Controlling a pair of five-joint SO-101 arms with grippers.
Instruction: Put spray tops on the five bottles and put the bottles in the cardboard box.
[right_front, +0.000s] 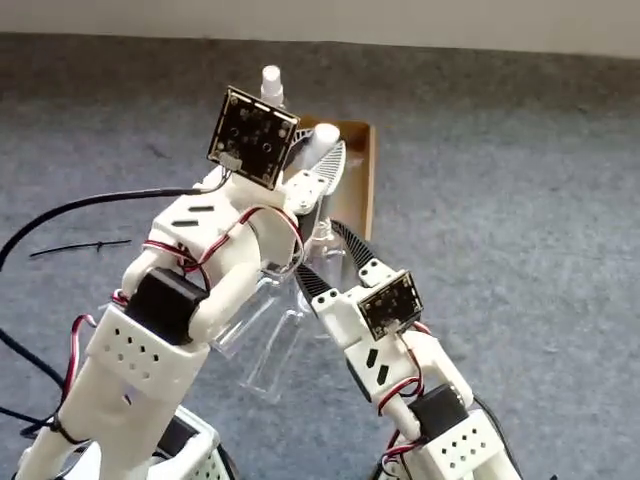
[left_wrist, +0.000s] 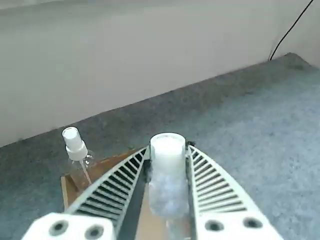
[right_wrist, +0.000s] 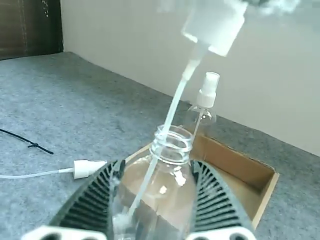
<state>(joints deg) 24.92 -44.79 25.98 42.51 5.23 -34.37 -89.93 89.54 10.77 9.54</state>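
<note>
Right wrist view puts the task at its second bottle. The right jaws are clamped on an open bottle (right_wrist: 169, 172), upright just in front of the box (right_wrist: 240, 170). The left jaws, clamped on a spray top (right_wrist: 215, 25), hold it above the neck with its tube already down inside. The top is not yet seated. One capped bottle (right_wrist: 202, 107) stands in the box, so one of five looks done. In the high view, uncapped bottles (right_front: 268, 345) lie on the surface (right_front: 520, 200) under the arms; how many, I cannot tell. A loose top (right_wrist: 87, 169) lies beside the held bottle.
</note>
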